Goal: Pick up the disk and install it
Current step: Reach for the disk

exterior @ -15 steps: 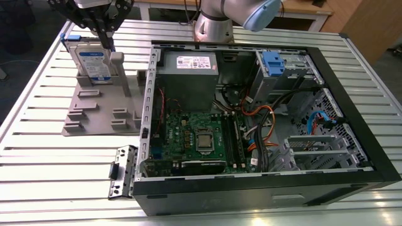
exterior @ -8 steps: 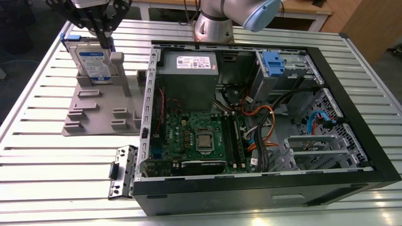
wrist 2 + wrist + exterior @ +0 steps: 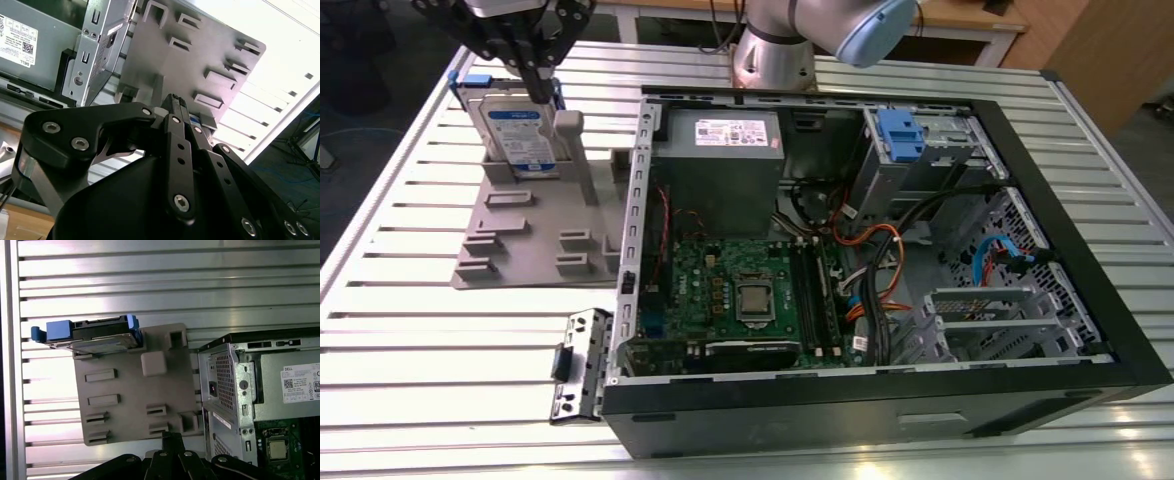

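While the flat rectangular silver-grey disk point(image 3: 518, 135) with its bright blue plastic frame is seated upright on edge in the slotted matt grey plastic fixture point(image 3: 534, 240) on the ribbed aluminium table point(image 3: 427, 330), the black gripper point(image 3: 534, 68) is positioned above it, fingers pressed together, nothing grasped.

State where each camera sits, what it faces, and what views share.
Exterior view: high off the arm, looking down on computer case and disk; arm, gripper show.
First wrist view: on the arm, looking down at disk in grey holder; gripper shows.
Second wrist view: behind the gripper, facing the holder.
All share holder, gripper.
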Available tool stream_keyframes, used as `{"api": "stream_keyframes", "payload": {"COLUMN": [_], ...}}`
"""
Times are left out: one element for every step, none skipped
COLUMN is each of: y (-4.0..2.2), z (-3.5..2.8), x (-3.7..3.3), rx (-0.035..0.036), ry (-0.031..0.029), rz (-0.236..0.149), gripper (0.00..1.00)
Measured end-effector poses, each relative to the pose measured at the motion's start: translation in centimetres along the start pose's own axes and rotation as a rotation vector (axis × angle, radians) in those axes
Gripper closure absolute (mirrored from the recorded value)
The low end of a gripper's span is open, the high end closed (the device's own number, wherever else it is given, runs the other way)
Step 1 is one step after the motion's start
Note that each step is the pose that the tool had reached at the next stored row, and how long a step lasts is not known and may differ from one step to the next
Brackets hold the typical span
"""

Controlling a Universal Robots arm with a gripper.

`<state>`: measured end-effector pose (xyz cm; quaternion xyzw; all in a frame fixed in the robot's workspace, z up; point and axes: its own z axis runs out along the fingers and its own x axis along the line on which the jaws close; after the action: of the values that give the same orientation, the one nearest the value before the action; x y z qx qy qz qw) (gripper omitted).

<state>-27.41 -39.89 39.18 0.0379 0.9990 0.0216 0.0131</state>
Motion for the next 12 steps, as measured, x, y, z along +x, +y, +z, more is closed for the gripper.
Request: {"api": "stream_keyframes", "payload": {"y": [0.0, 0.0, -0.01, -0.01, -0.01, -0.01, -0.02, -0.02, -0.02, -0.02, -0.03, -0.03], "z": [0.0, 0.0, 0.0, 0.0, 0.0, 0.0, 0.0, 0.0, 0.0, 0.0, 0.0, 0.0], "x": [0.03, 0.06, 0.09, 0.12, 0.15, 0.17, 0.19, 0.22, 0.25, 0.29, 0.33, 0.37], "rx": [0.0, 0.0, 0.0001, 0.0001, 0.0001, 0.0001, 0.0, 0.0001, 0.0, 0.0, 0.0, 0.0], "ry": [0.0, 0.0, 0.0, 0.0001, 0.0, 0.0001, 0.0001, 0.0001, 0.0, 0.0, 0.0, 0.0], "rz": [0.0, 0.0, 0.0, 0.0, 0.0, 0.0, 0.0, 0.0, 0.0, 0.0, 0.0, 0.0], "gripper": [0.9, 0.9, 0.9, 0.9, 0.9, 0.9, 0.9, 0.9, 0.9, 0.9, 0.9, 0.9]}}
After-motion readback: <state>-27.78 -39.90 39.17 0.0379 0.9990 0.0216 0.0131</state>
